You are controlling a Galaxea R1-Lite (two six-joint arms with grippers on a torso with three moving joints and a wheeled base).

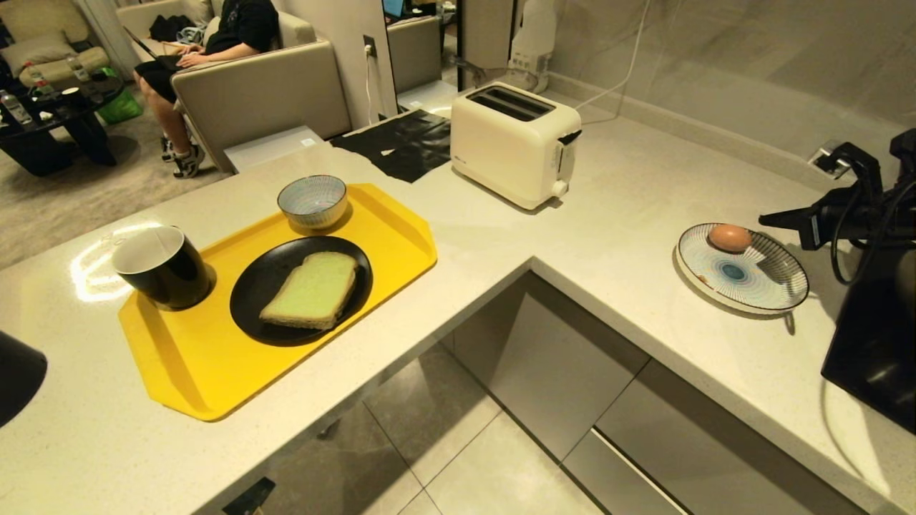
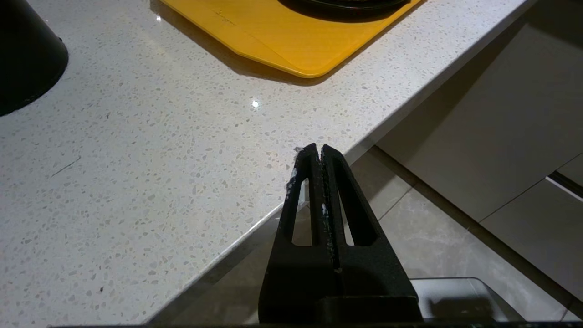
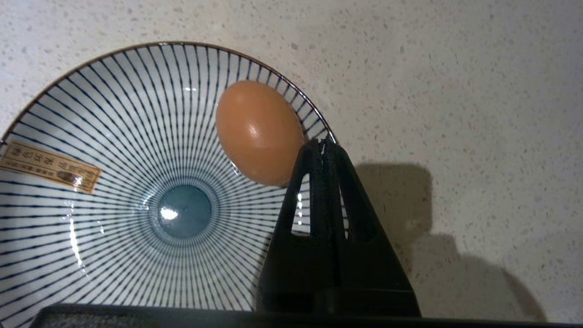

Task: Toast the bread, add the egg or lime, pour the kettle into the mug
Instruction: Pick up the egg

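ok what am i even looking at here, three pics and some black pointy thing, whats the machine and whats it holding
It is a two-armed robot at a kitchen counter. The wide picture comes from its head; the other two come from cameras on its wrists. The black pointed thing is a pincer.

The left pincer is shut and empty near the counter edge. The right pincer is shut too, above the striped plate beside the egg, holding nothing.

Also there: a yellow tray with the mug and the bread on a black plate, and a toaster.

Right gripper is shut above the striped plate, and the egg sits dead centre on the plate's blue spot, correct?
Not quite. The right gripper is shut over the striped plate, but the egg lies near the plate's rim, away from the blue centre spot. The right wrist view shows it.
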